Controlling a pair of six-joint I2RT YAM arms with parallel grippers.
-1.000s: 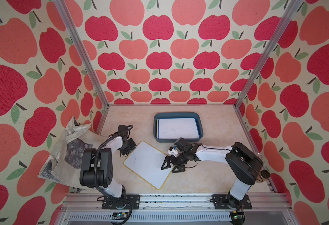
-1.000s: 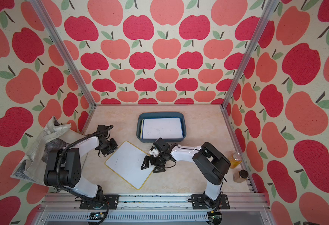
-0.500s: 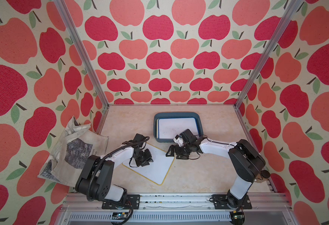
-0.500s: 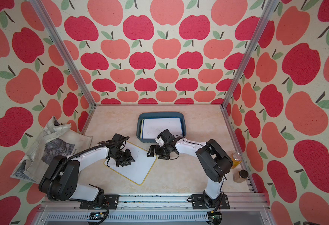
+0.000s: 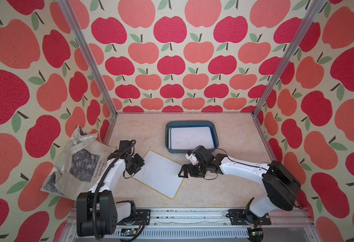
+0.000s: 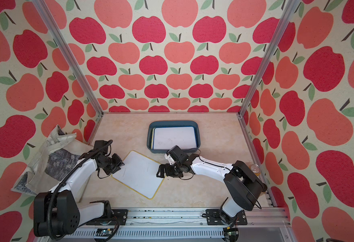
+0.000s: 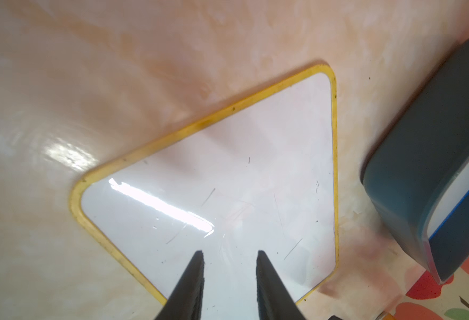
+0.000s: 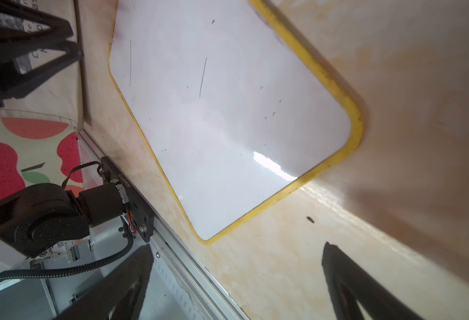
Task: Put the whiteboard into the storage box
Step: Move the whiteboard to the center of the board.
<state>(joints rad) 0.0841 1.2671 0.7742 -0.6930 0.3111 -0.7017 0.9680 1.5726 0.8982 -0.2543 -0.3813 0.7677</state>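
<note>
A yellow-framed whiteboard (image 5: 160, 174) lies flat and skewed on the beige table, in both top views and both wrist views (image 7: 227, 180) (image 8: 227, 110). The dark blue-grey storage box (image 5: 167, 131) stands behind it and holds a blue-framed whiteboard (image 5: 191, 138). My left gripper (image 5: 140, 167) hangs over the board's left edge. In the left wrist view (image 7: 229, 253) its jaws stand a little apart with only the white surface between them. My right gripper (image 5: 183, 172) is at the board's right corner. It is wide open (image 8: 238, 266) over bare table.
A printed cloth tote bag (image 5: 81, 165) lies at the left, beside the left arm. A yellow bottle (image 6: 255, 168) stands at the right wall. The metal rail (image 5: 192, 213) runs along the front edge, close to the board's near corner.
The left gripper swung in over the board and came back to its left edge. The right gripper rose toward the box, then returned to the board's right corner. The board barely shifted.
</note>
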